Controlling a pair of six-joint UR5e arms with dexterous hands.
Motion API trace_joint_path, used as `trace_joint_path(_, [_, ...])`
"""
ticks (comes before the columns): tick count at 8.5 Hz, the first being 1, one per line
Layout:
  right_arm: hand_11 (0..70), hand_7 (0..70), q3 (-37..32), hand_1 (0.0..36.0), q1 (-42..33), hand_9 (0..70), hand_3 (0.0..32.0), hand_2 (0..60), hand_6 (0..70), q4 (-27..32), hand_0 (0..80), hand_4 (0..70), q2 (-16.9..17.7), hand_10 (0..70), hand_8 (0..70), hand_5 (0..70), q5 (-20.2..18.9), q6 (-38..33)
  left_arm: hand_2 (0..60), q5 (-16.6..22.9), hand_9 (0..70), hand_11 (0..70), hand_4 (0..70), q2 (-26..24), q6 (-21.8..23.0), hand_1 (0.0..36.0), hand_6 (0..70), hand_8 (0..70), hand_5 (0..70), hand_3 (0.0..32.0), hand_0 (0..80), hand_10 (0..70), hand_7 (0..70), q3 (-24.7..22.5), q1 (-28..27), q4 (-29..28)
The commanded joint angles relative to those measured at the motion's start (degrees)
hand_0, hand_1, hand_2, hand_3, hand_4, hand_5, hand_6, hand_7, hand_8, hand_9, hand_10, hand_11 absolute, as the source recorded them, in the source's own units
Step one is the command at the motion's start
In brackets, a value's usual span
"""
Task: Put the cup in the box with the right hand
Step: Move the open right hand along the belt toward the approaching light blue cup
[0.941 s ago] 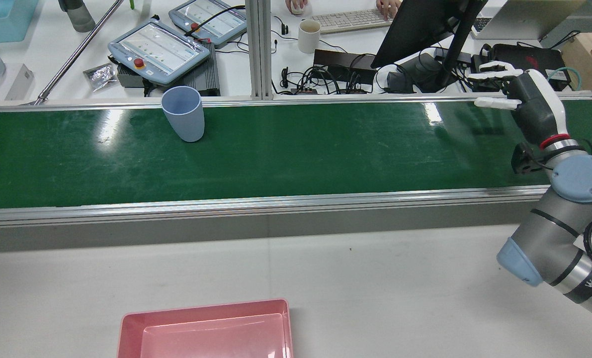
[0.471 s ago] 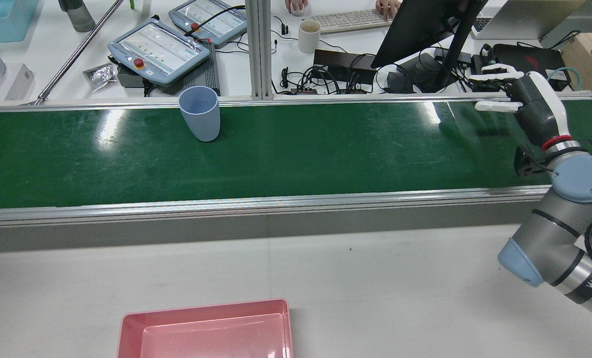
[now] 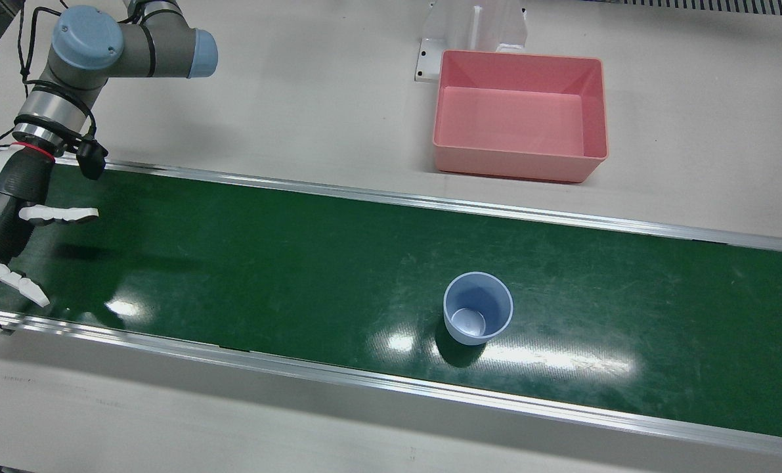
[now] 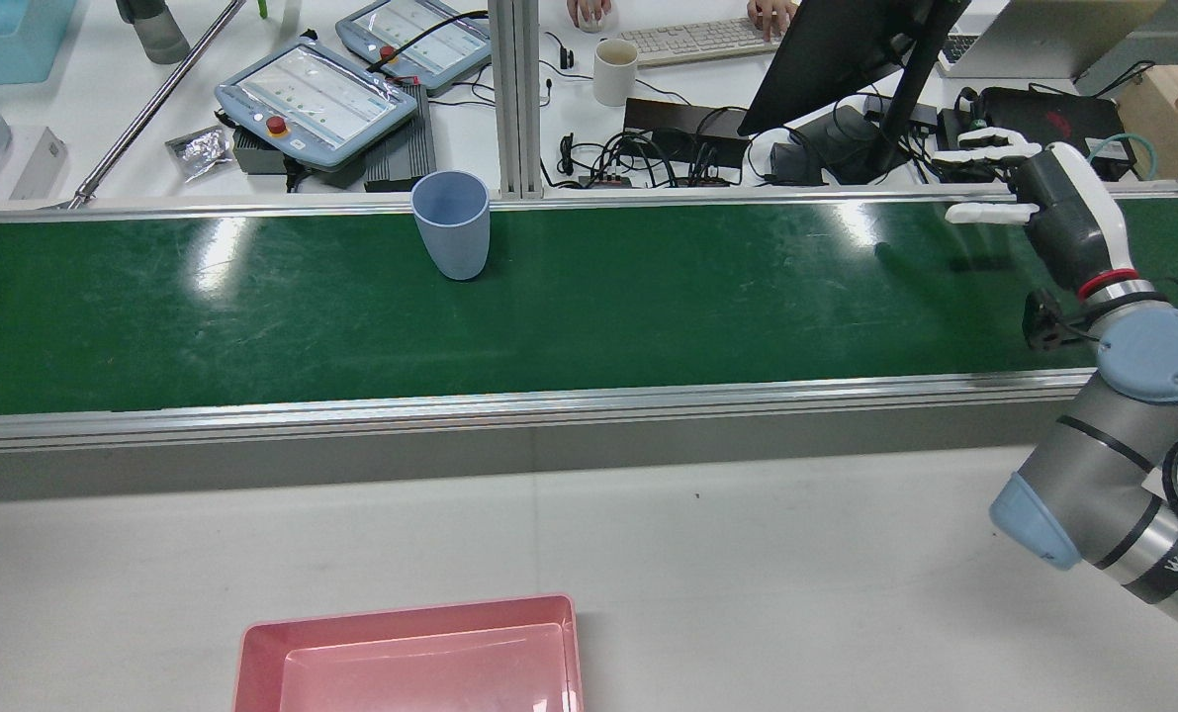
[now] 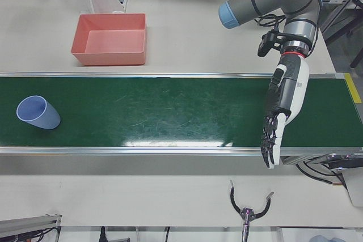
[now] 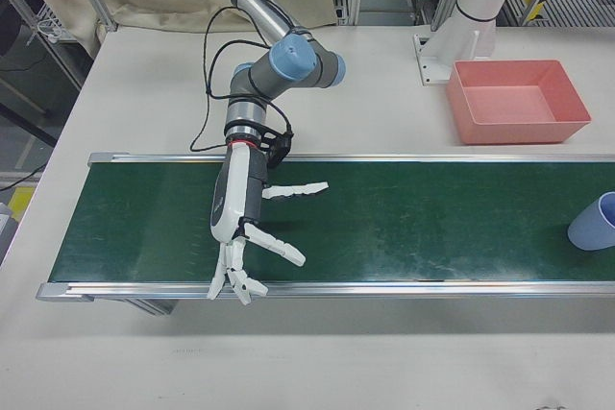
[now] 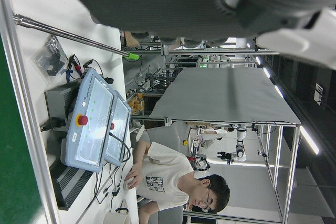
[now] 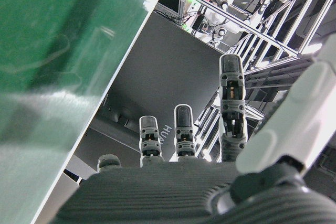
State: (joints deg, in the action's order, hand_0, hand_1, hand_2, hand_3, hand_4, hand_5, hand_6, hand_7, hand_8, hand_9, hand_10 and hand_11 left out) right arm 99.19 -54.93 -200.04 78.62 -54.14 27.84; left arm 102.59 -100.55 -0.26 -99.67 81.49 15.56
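right hand splayed wide and empty over the green conveyor belt, blue cup upright well apart near the far rail; a mistimed grab could tip it.

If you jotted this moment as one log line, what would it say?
right hand: open, empty, over belt's end | cup: upright on green belt, untouched, far from hand | box: empty | left hand: not seen

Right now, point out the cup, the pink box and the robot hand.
cup [image 3: 478,316], front view, inside bottom.
pink box [image 3: 519,167], front view, near outer wall.
right robot hand [image 6: 242,208], right-front view, dark palm body.
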Motion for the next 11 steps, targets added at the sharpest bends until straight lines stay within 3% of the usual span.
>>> trace_joint_path(1, [0.0, 38.9, 0.30, 0.9, 0.00, 20.2, 13.8, 3.8, 5.4, 0.00, 43.3, 45.9, -0.58, 0.0, 8.9, 0.7, -0.17, 1.60, 0.0, 0.07, 0.0, 0.0, 0.0, 0.00, 0.00, 0.0, 0.0, 0.0, 0.0, 0.0, 0.0, 0.0, 0.0, 0.00, -0.02, 0.00])
trace_joint_path(9, [0.0, 38.7, 1.09, 0.0, 1.23, 20.3, 15.4, 1.0, 5.2, 0.00, 42.3, 45.9, -1.63, 0.0, 8.7, 0.3, -0.35, 5.03, 0.0, 0.07, 0.0, 0.0, 0.0, 0.00, 0.00, 0.0, 0.0, 0.0, 0.0, 0.0, 0.0, 0.0, 0.0, 0.00, -0.02, 0.00])
trace_joint_path(11, [0.0, 38.6, 2.15, 0.7, 1.75, 20.4, 15.4, 3.0, 5.2, 0.00, 43.1, 45.0, -1.54, 0.0, 8.7, 0.6, -1.04, 6.26, 0.0, -0.02, 0.0, 0.0, 0.0, 0.09, 0.00, 0.0, 0.0, 0.0, 0.0, 0.0, 0.0, 0.0, 0.0, 0.00, -0.02, 0.00])
